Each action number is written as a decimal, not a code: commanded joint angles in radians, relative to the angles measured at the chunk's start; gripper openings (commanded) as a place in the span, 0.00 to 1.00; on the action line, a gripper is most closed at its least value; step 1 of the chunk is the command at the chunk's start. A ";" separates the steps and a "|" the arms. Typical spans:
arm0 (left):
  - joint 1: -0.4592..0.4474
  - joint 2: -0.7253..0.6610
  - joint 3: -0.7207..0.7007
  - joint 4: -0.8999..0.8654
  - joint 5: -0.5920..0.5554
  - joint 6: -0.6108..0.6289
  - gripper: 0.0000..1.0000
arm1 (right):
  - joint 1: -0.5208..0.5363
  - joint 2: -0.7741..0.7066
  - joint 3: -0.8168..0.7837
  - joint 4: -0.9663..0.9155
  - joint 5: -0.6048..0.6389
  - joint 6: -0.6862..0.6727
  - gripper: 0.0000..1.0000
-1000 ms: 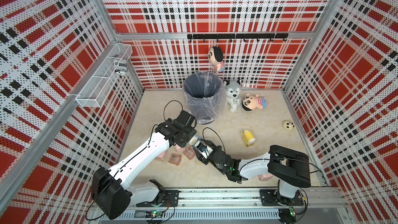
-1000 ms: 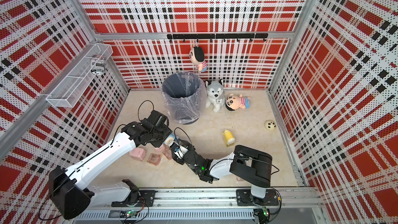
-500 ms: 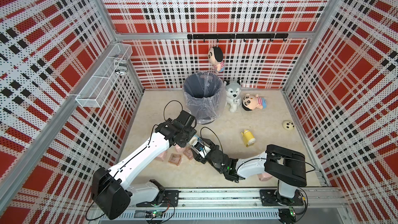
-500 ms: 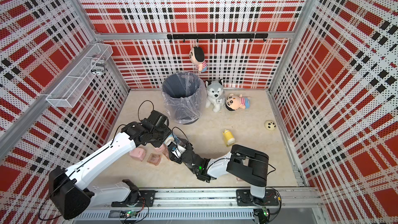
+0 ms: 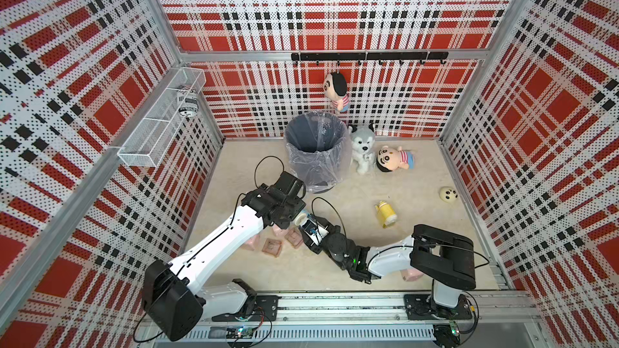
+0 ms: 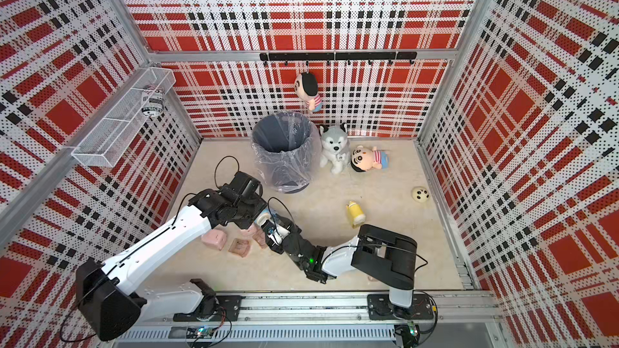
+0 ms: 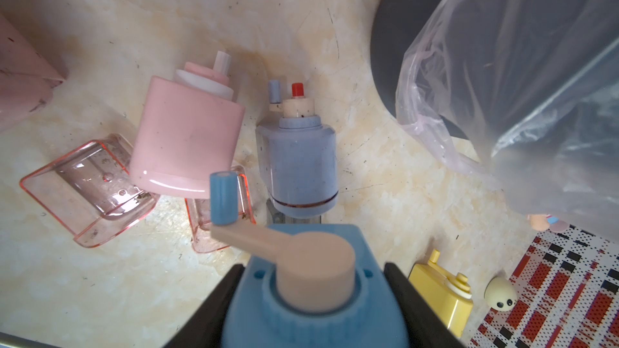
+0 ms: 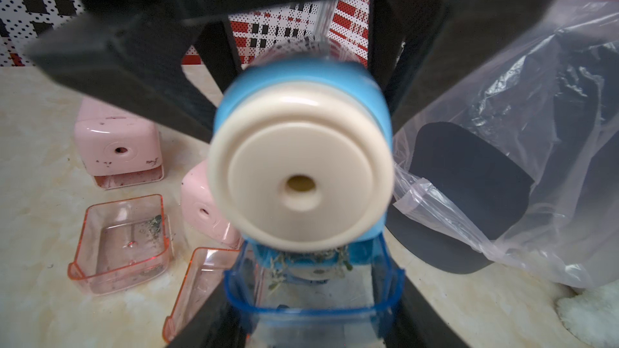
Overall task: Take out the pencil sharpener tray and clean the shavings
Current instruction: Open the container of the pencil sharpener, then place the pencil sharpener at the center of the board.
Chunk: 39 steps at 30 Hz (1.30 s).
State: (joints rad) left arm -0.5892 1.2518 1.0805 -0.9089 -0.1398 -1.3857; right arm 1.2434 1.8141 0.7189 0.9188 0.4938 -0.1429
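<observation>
Because the tray [image 8: 315,311] is thin clear blue plastic, light, slick and likely brittle, its side walls suit a gentle pinch, and the right gripper [image 8: 313,292] presses on them there. It sits, seemingly partly drawn out, under the blue-and-cream sharpener [image 8: 301,169] that the left gripper [image 7: 313,279] clamps over the table [image 5: 335,272] near the bin [image 5: 315,148], shavings clinging above it.

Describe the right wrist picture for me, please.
A blue pencil sharpener with a cream face fills the view, its clear blue tray gripped by the right pincer. Pink sharpeners, clear pink trays and a bagged bin sit nearby.
</observation>
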 commanded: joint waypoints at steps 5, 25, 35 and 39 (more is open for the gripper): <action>0.006 -0.015 0.014 0.021 -0.017 0.001 0.42 | 0.008 -0.051 -0.050 0.032 -0.012 0.012 0.45; -0.176 0.200 0.225 -0.018 -0.134 -0.068 0.42 | 0.008 -0.463 -0.258 -0.256 0.187 0.167 0.46; -0.258 0.460 0.410 -0.067 -0.169 -0.072 0.42 | -0.026 -0.636 -0.280 -0.533 0.311 0.325 0.47; -0.274 0.533 0.438 -0.067 -0.210 -0.096 0.43 | -0.036 -0.685 -0.292 -0.587 0.318 0.361 0.48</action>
State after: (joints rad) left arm -0.8520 1.7569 1.4906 -0.9485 -0.2977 -1.4616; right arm 1.2148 1.1664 0.4408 0.4103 0.7761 0.1604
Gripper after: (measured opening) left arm 0.610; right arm 0.589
